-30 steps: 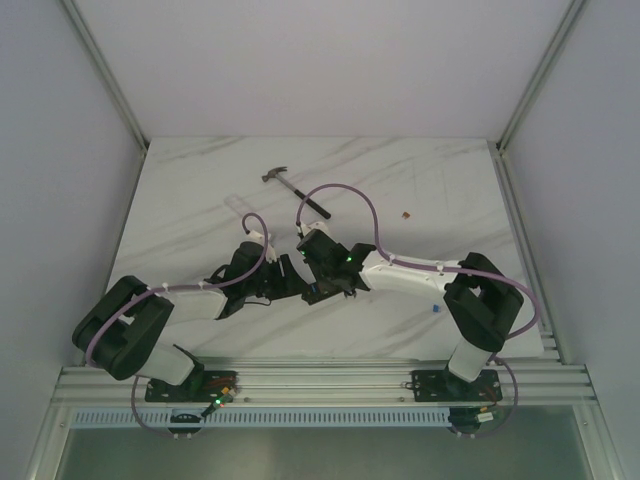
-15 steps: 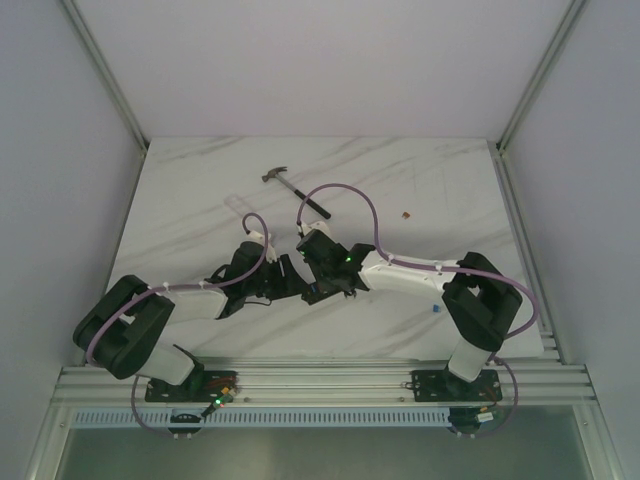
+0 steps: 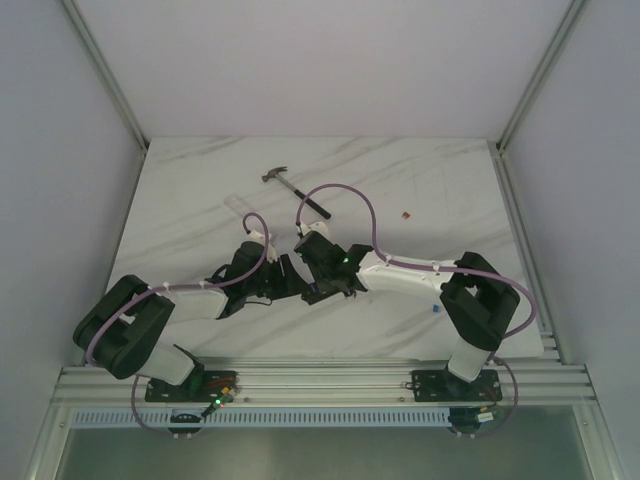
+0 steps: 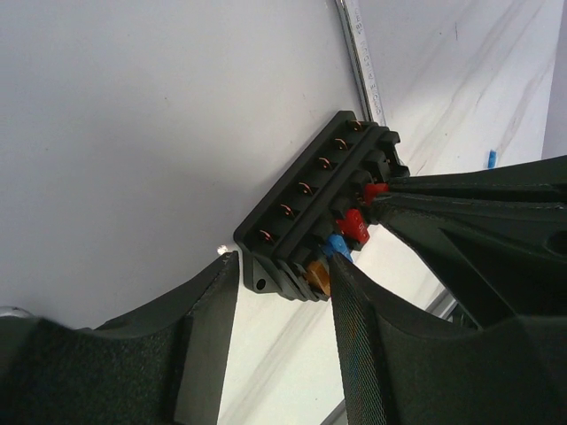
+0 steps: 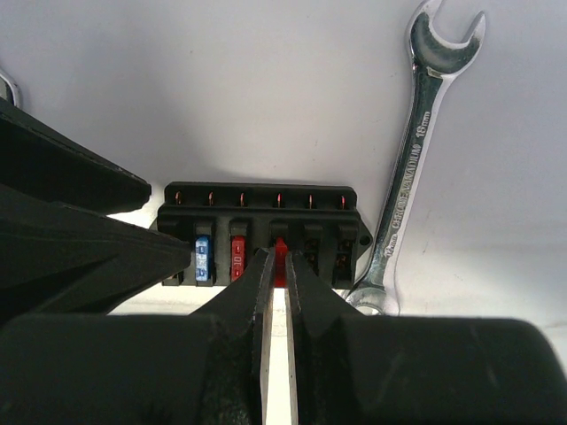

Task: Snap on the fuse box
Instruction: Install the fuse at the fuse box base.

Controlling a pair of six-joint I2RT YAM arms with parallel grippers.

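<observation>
Over the last second the right gripper (image 3: 400, 275) is staying in place in the overhead view, close to the left arm (image 3: 190, 300), which is holding its pose. Nothing on the counter (image 3: 200, 190) is moving: the hammer (image 3: 296, 193) and a small red piece (image 3: 406, 213) are lying where they were.

The fuse box (image 5: 261, 199) is sitting on the counter between the two wrists, with an open-ended wrench (image 5: 416, 142) just beside its right end. The left fingers (image 4: 208, 354) are closing around one end of the box, still part open, and appear to be about to steady it. The right fingers (image 5: 248, 301) are nearly together, pinching a red fuse (image 5: 280, 243) that is standing at the fourth slot. A blue fuse (image 5: 202, 257) and a second red fuse (image 5: 237, 257) are already occupying the slots to its left, while the two slots on the right are looking empty.

So the right hand is most likely keeping the pinched fuse aligned over its slot. The fuse is looking lined up with the socket, but whether it is fully pressed home cannot be told. A firm, straight push is probably what the job is calling for next, with the left fingers keeping the box from sliding.
</observation>
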